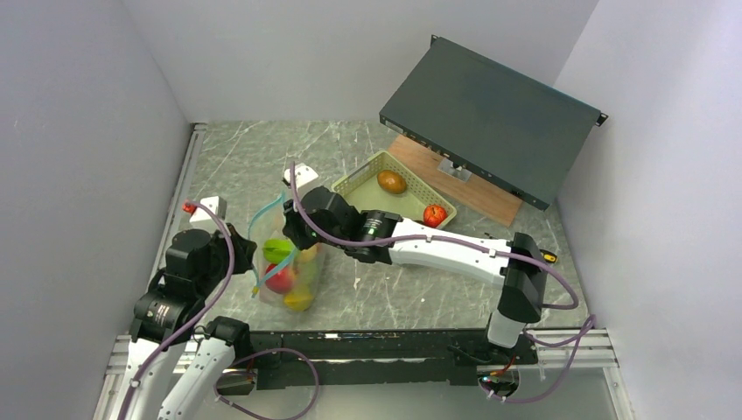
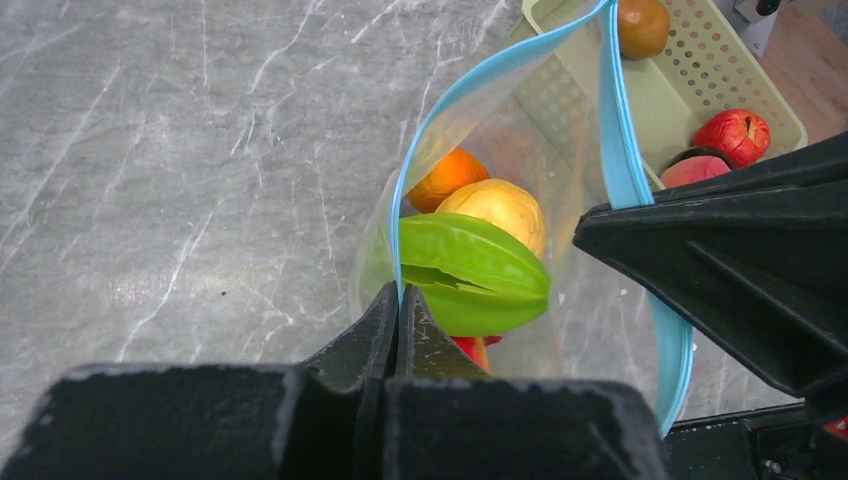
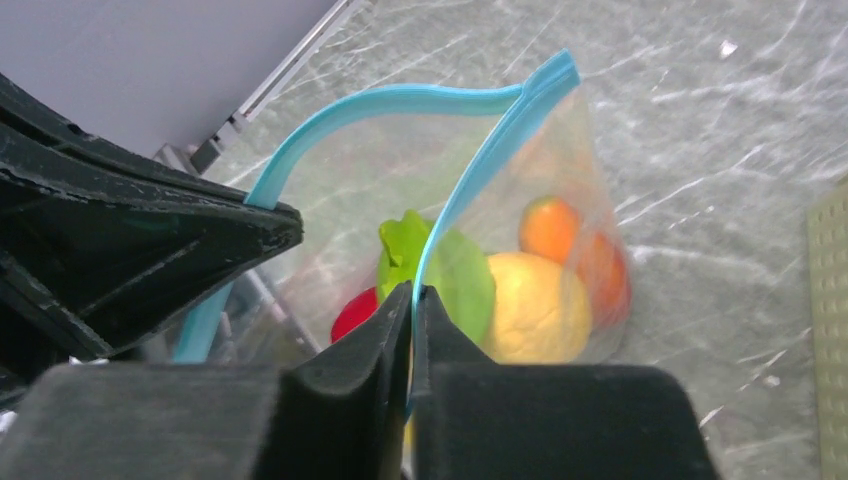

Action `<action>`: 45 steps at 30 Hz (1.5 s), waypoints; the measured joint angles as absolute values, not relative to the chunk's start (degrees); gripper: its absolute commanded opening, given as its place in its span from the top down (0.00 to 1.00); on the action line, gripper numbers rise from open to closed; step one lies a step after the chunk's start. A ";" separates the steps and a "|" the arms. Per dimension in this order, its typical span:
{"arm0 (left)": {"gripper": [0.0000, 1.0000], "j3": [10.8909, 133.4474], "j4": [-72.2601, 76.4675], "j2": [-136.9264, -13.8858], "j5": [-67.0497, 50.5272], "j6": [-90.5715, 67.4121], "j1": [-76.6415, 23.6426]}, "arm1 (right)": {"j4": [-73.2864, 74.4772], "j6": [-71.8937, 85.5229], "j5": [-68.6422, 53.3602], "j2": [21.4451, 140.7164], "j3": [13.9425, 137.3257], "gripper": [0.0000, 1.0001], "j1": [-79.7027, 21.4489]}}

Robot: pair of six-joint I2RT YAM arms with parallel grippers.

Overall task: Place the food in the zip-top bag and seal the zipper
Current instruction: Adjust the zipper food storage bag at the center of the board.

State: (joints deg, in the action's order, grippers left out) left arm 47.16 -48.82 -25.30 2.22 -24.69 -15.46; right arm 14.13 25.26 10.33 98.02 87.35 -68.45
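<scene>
Red fruit (image 2: pixel 476 351) mostly hidden behind left fingers (image 2: pixel 368 332); basket (image 2: pixel 722 62) cropped by edge.

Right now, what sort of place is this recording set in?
Probably a lab robot test cell: a marble-patterned tabletop boxed in by white panels, a rack-mount chassis propped at the back, and an aluminium rail along the near edge.

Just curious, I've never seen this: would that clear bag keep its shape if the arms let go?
Probably not: the bag looks thin and floppy, its blue rim bending between the left gripper and right gripper. The toy fruit inside likely weighs its bottom down, so it would sag, maybe tip.
</scene>
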 measured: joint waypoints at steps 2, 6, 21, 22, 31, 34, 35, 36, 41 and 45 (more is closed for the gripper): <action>1.00 47.99 -49.69 -26.28 2.20 -25.45 -15.46 | 14.68 25.30 10.33 98.76 88.36 1.00 -68.53; 1.00 53.60 -53.28 -30.92 1.30 -27.75 -15.46 | 16.86 23.59 10.46 99.09 91.00 1.00 -68.88; 1.00 52.56 -57.21 -34.33 1.21 -29.36 -15.46 | 11.64 21.39 9.58 96.40 87.79 1.00 -70.30; 1.00 52.99 -58.26 -36.01 1.32 -29.30 -15.46 | 11.77 21.19 9.85 96.99 87.79 1.00 -70.28; 1.00 59.11 -57.98 -32.16 1.23 -28.21 -15.46 | 11.25 20.91 10.41 95.50 87.66 1.00 -70.28; 1.00 56.93 -57.08 -31.29 1.58 -27.64 -15.46 | 10.02 21.85 10.70 94.65 86.67 1.00 -70.30; 1.00 55.31 -56.99 -31.81 1.93 -27.40 -15.46 | 9.61 22.20 10.90 94.59 86.15 1.00 -70.35; 1.00 54.04 -57.14 -32.42 2.22 -27.14 -15.46 | 9.34 22.46 11.03 94.59 85.65 1.00 -70.35; 1.00 50.81 -56.84 -32.69 2.31 -26.13 -15.46 | 9.82 23.18 11.00 94.80 84.36 1.00 -70.32; 1.00 50.78 -54.81 -28.05 1.76 -25.19 -15.46 | 9.41 23.03 10.46 94.80 84.36 0.77 -70.32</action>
